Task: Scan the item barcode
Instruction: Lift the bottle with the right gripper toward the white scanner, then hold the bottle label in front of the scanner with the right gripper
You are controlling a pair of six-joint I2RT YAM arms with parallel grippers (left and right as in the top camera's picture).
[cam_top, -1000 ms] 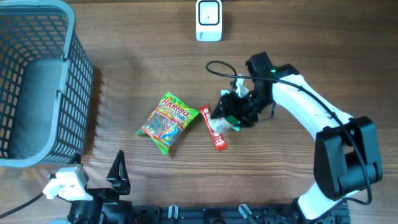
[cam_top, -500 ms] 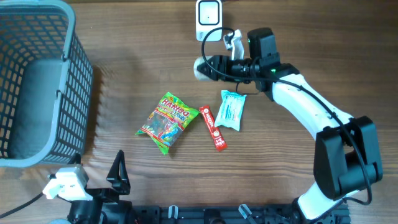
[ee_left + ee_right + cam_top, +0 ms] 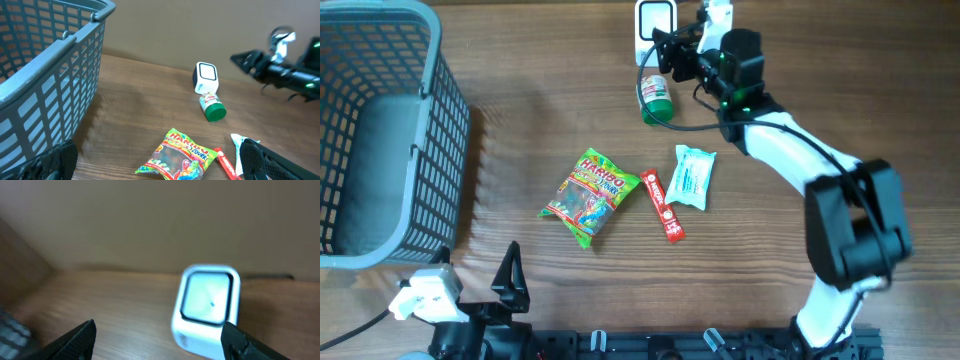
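Currently your right fingers (image 3: 82,336) are spread and empty, facing the white scanner (image 3: 655,20). Just beside them, nearer you, a green-capped bottle (image 3: 655,97) lies on the worktop (image 3: 520,130), probably so that its label meets the scanner. Your left fingers (image 3: 55,162) sit wide apart, well away.

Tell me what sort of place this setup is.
Probably a mock shop checkout set up on a wooden table: a white barcode scanner stands at the far edge, a grey shopping basket sits to one side, and packaged goods such as a Haribo bag lie between.
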